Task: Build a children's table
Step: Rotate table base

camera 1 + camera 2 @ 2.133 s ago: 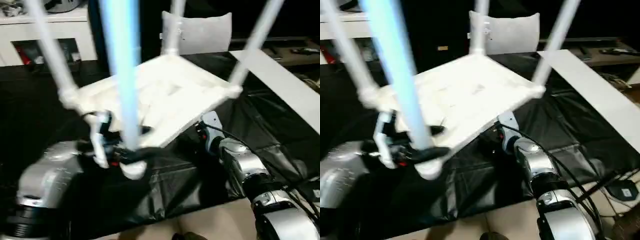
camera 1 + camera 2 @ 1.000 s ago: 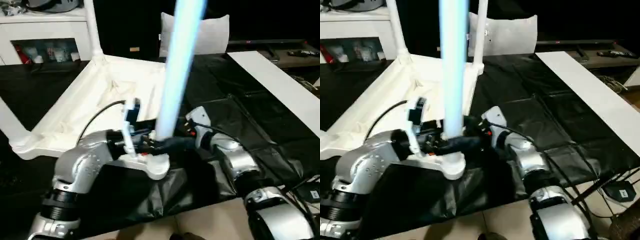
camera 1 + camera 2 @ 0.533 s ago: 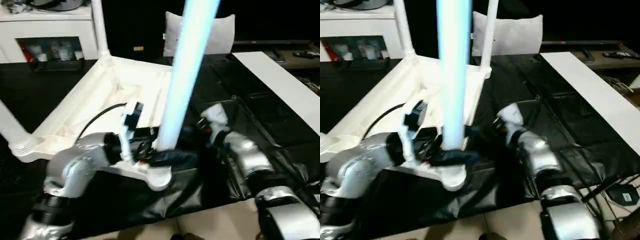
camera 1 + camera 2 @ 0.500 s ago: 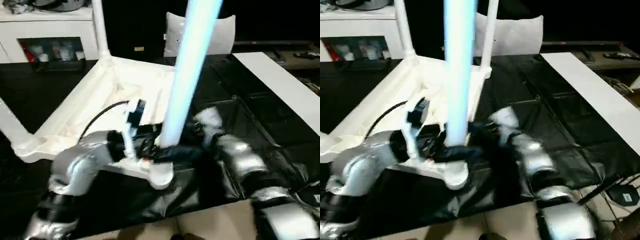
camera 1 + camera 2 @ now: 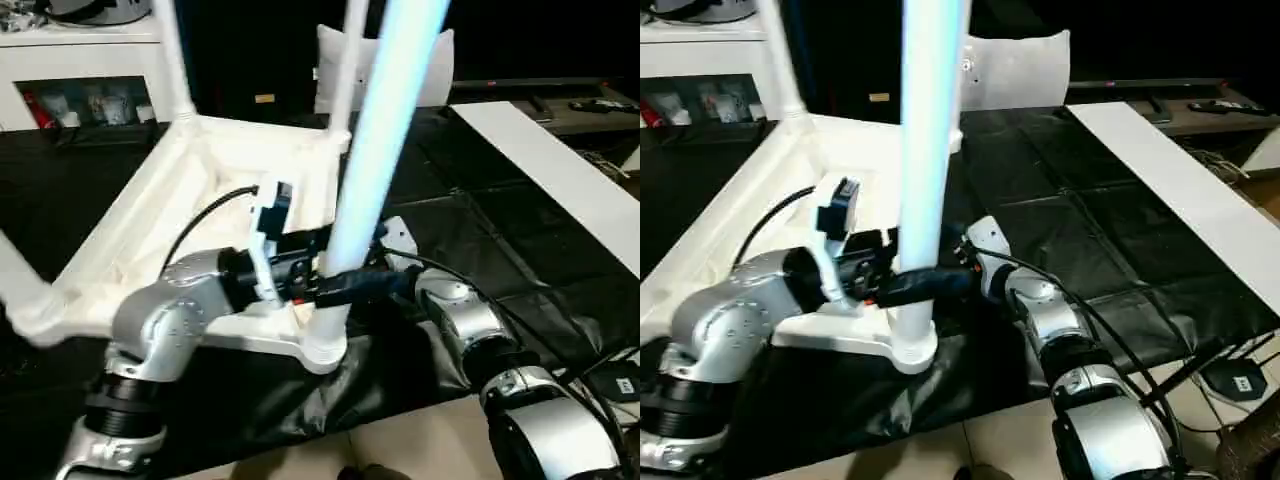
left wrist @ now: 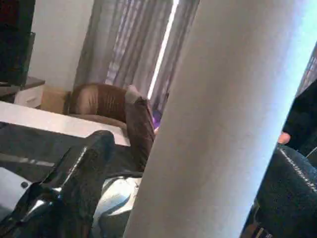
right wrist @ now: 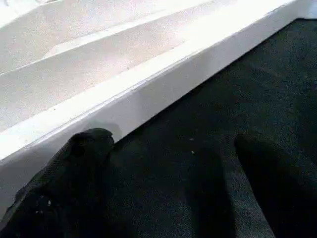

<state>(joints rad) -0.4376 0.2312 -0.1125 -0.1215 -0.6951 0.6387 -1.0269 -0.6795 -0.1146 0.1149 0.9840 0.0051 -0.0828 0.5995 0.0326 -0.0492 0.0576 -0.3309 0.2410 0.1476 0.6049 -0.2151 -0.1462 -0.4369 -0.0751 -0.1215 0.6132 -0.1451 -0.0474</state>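
Tabletop (image 5: 225, 190) lies underside up on the black sheet (image 5: 1080, 230), sockets upward for legs. Head views: left gripper (image 5: 335, 288) clamps the near leg (image 5: 375, 150), likely seating it. Left wrist: fingers (image 6: 81, 173) straddle that leg. Right wrist: right gripper (image 7: 173, 188) spread wide (holding nothing) beside the rim.

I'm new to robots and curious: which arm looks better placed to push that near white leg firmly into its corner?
Probably the left: its pincer is closed around the near white plastic tube leg, just above the white tabletop's corner socket. The right pincer is open beside the tabletop's rim, holding nothing.
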